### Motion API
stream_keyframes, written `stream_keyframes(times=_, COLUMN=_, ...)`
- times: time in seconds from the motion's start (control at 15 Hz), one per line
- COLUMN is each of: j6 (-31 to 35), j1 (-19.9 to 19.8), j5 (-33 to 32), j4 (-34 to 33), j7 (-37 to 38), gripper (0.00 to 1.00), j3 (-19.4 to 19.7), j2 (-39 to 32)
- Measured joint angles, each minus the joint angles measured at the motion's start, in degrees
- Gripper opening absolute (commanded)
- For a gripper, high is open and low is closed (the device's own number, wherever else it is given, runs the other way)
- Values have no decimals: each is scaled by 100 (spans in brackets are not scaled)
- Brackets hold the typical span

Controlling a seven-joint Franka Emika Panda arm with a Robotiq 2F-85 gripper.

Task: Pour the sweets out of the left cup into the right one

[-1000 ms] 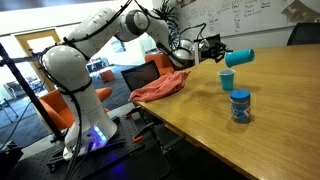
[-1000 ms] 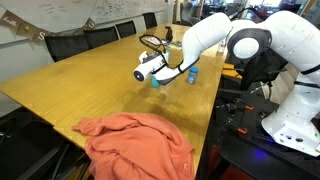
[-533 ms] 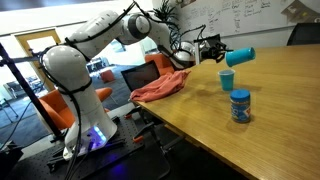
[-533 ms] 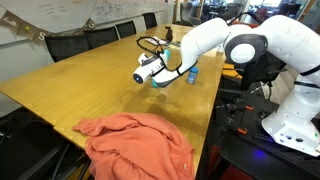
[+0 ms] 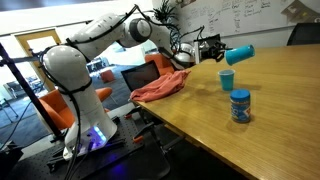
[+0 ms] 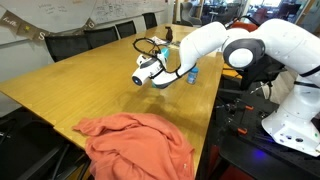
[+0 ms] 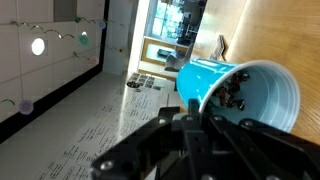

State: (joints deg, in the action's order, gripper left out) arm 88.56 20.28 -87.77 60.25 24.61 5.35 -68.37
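Judged mid-pour: held the right cup (image 5: 241, 54) tipped about onto its side in the air at the upper right of the frame, mouth turned toward the arm, higher than the left one (image 5: 227, 79), standing upright on the table (image 5: 285, 125). Could not tell whether the mouth sat directly over it. Saw a few small dark bits inside the tipped cup near its bottom in the wrist view, likely sweets (image 7: 235, 98) not yet out. Needed next, by this reading: line the mouth up over the open cup below and tip it lower, clear of the lidded blue jar (image 5: 240, 105) nearby. Found the gripper (image 5: 223, 51) pinched on the held cup, seemingly at its rim, fingers pressed to its wall. Noted the orange cloth (image 5: 160, 88) draped at the table's edge, well apart from both cups.
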Motion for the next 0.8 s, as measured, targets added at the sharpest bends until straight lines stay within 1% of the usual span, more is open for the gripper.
stream_keyframes(times=0.53, j6=-306, j1=73, j5=-318, j4=-236, j7=-633, gripper=1, j3=0, j2=-311)
stream_keyframes(times=0.8, j6=-430, j1=99, j5=-451, j4=-312, j7=-835, gripper=1, j3=2, j2=-409)
